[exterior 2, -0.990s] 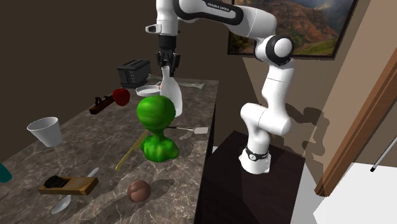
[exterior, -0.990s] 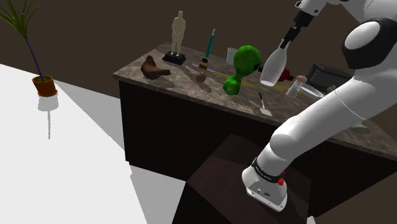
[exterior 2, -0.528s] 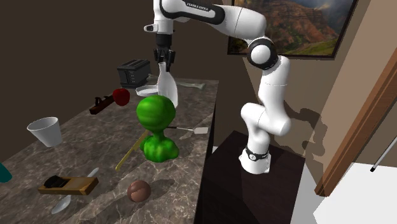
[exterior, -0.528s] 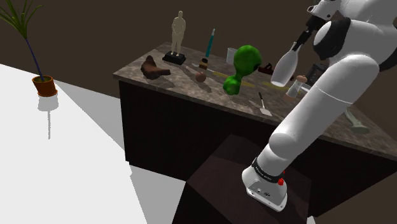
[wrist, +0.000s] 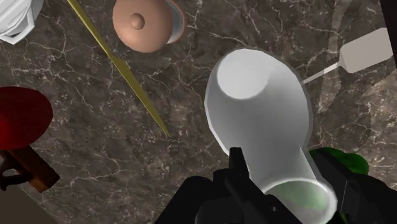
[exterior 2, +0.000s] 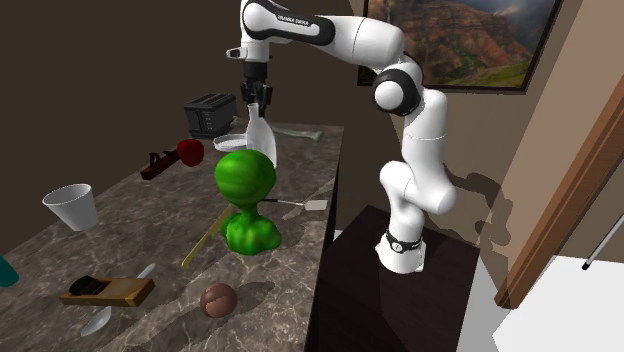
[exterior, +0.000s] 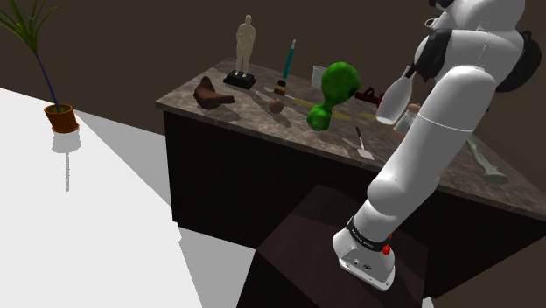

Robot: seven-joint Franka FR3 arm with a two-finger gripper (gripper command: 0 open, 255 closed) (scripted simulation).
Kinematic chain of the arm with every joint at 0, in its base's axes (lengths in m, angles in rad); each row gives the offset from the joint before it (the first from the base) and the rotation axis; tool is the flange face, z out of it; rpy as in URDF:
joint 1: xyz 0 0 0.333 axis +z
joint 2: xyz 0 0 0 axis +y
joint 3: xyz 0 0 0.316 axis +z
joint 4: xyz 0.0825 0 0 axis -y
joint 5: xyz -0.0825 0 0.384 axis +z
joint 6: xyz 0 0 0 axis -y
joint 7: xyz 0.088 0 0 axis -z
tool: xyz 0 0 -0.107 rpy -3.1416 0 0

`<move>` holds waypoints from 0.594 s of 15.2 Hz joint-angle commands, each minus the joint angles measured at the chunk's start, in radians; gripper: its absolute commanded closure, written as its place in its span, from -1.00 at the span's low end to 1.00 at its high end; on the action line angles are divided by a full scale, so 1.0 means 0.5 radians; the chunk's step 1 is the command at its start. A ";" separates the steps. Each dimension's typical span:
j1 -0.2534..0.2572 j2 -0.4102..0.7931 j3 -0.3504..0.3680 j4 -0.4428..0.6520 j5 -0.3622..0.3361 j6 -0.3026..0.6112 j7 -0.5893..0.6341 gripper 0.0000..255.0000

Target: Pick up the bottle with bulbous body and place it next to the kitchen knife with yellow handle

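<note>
- Gripper [wrist: 289,188] is closed on the neck of the white bottle [wrist: 261,108], a finger on each side.
- The bottle hangs tilted above the marble counter [wrist: 191,83], base down. I can't tell its contents.
- The yellow knife [wrist: 121,63] lies flat on the counter, near the bottle.
- A jar with a brown lid [wrist: 143,22] stands past the knife, lid on.
- A white cup [exterior 2: 72,207] stands upright, well apart.
- A green figure [exterior 2: 245,185] is just in front of the bottle.

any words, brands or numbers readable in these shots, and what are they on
Upper link of the arm: pale lettering, too small to read with certainty.
Black band at the arm's base: pale marks, unreadable.
White bottle, green figure, framed picture: no text visible.
</note>
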 commanded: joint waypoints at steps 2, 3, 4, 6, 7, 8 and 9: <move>0.068 -0.084 0.010 -0.137 -0.080 0.109 0.040 1.00; 0.083 -0.109 0.015 -0.180 -0.103 0.143 0.051 1.00; 0.097 -0.132 0.020 -0.222 -0.125 0.177 0.061 1.00; 0.119 -0.174 0.031 -0.303 -0.164 0.242 0.080 1.00; 0.127 -0.194 0.037 -0.342 -0.181 0.274 0.088 1.00; 0.135 -0.212 0.042 -0.380 -0.198 0.305 0.096 1.00; 0.141 -0.228 0.047 -0.417 -0.212 0.336 0.102 1.00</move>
